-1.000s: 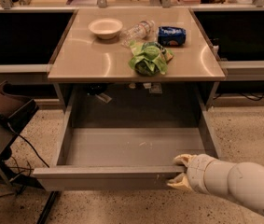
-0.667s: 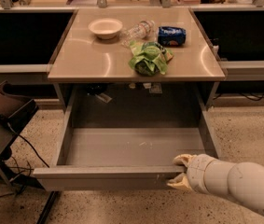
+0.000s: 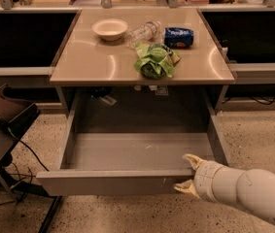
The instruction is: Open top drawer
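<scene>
The top drawer (image 3: 108, 182) is a wide grey metal drawer under the table. It stands pulled far out, and its inside shows bare with pale scratch marks. My gripper (image 3: 188, 174) is at the right end of the drawer's front panel. One pale fingertip (image 3: 191, 159) is inside the drawer and the other (image 3: 182, 189) is against the outer face, but the fingers are spread open and do not clamp the panel. My white arm (image 3: 244, 193) comes in from the lower right.
The table top (image 3: 88, 62) carries a white bowl (image 3: 110, 28), a clear plastic bottle (image 3: 144, 32), a blue snack bag (image 3: 179, 37) and a green bag (image 3: 154, 60). A dark stand with cables (image 3: 6, 120) is on the floor at the left. Counters run along both sides.
</scene>
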`<control>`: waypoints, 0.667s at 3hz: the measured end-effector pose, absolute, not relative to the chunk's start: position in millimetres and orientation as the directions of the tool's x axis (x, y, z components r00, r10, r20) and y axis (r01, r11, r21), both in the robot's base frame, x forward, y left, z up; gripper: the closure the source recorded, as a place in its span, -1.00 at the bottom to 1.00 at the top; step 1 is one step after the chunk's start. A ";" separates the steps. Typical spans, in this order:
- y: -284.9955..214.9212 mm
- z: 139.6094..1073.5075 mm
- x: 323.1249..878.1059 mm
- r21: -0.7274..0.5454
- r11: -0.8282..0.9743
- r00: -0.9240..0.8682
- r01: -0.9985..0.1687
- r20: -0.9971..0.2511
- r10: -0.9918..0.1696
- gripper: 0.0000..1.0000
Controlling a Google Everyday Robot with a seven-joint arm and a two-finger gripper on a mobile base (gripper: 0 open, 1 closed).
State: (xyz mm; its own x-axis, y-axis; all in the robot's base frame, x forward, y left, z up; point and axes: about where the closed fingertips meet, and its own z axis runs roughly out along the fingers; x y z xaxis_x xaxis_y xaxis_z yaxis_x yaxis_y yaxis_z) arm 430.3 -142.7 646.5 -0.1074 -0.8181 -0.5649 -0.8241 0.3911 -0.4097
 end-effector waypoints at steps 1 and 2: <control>-142.7 646.5 430.3 -0.410 0.391 -0.107 -0.824 -0.565 -0.818 -1.00; -142.7 646.5 430.3 -0.410 0.391 -0.107 -0.824 -0.565 -0.818 -1.00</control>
